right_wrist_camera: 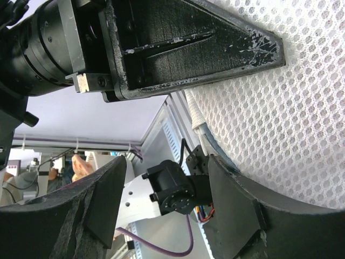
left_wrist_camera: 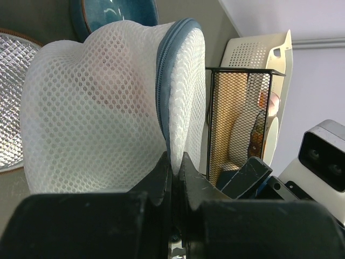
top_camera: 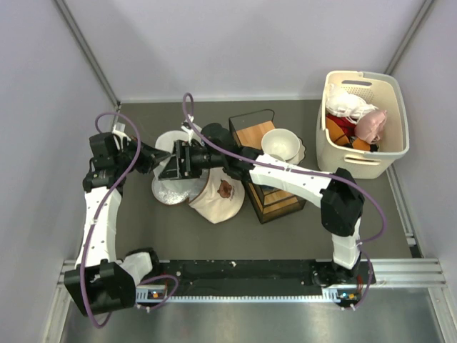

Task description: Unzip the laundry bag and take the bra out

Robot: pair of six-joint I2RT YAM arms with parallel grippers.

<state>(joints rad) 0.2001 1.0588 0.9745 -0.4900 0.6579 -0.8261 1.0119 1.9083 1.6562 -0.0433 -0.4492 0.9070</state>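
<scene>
Left wrist view: the laundry bag [left_wrist_camera: 97, 108] is pinched tight at its blue zipper seam by the left gripper [left_wrist_camera: 175, 159], seemingly to brace it. The bra [left_wrist_camera: 116, 89] is faintly seen inside, zipped in. The right gripper [right_wrist_camera: 167, 164] is held wide beside the mesh, likely for the pull.

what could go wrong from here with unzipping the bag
The left gripper is shut on just a thin fold of the laundry bag beside its zipper; a tug may pull the mesh free.
The open right gripper works right beside it; the two may collide.
The wire rack stands close by; a swing may bump it.
</scene>
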